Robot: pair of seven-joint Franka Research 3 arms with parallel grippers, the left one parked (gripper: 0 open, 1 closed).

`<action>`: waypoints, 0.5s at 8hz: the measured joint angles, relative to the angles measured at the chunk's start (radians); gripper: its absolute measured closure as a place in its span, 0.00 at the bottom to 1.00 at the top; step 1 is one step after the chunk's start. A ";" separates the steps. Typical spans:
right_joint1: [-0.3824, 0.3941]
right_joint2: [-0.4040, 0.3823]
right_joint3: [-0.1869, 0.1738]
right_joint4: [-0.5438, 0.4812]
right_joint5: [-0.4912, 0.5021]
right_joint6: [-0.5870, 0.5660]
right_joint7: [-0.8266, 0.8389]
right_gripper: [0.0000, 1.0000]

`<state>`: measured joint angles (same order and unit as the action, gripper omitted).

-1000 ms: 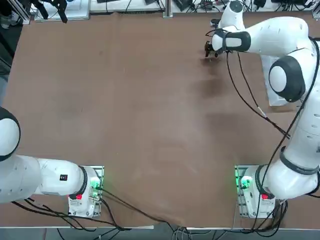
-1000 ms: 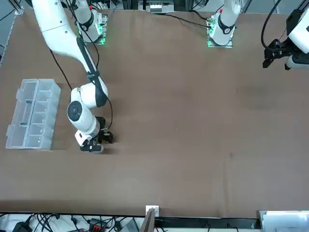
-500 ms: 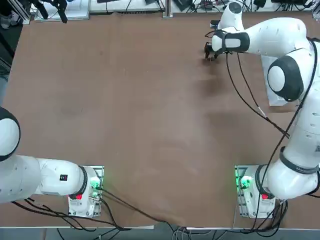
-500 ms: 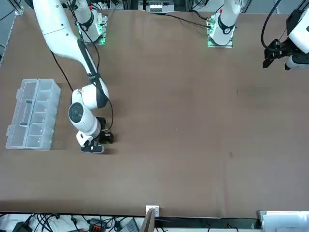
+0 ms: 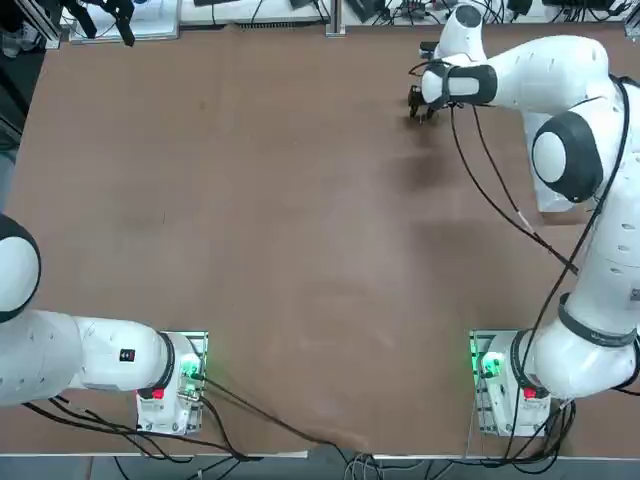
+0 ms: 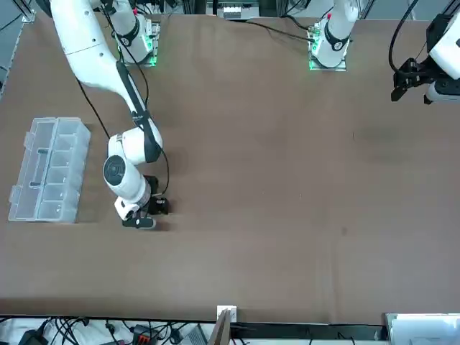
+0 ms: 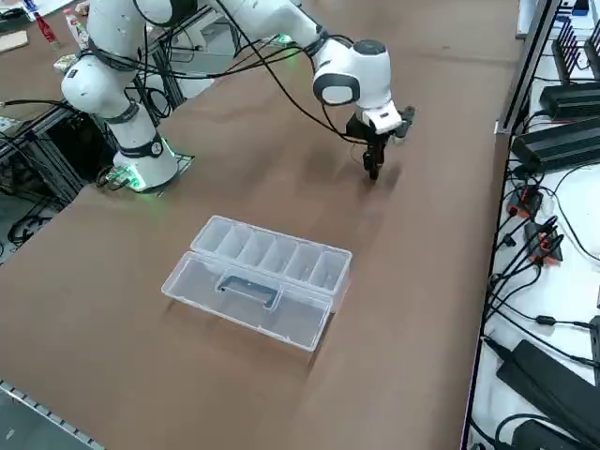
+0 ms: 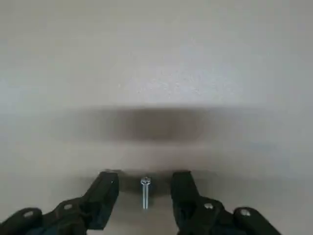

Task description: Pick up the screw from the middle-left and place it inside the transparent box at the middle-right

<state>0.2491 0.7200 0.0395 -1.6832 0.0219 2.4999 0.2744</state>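
Observation:
In the right wrist view the screw [image 8: 145, 195], a small silver one, lies on the brown table between the two black fingers of my right gripper [image 8: 144, 177]. The gripper is open, with a gap on each side of the screw. It hangs low over the table, pointing straight down [image 7: 371, 172], and shows in the front view as well [image 6: 140, 221]. The transparent box [image 7: 258, 281] lies with its lid open on the table to the gripper's right, a hand-length away [image 6: 47, 169]. In the top view my arm covers most of the box [image 5: 553, 198].
The brown table [image 5: 280, 220] spreads wide between the gripper and the arm bases. Cables and black devices [image 7: 553, 141] lie beyond the table's far edge, behind the gripper.
My right gripper has hardly moved. The box has not moved.

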 joint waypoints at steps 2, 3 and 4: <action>0.000 0.001 0.000 0.005 0.000 -0.018 0.000 0.35; 0.000 0.001 0.000 0.010 0.000 -0.034 0.000 0.36; 0.000 0.001 -0.001 0.015 0.000 -0.047 0.000 0.37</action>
<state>0.2491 0.7211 0.0388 -1.6684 0.0217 2.4527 0.2745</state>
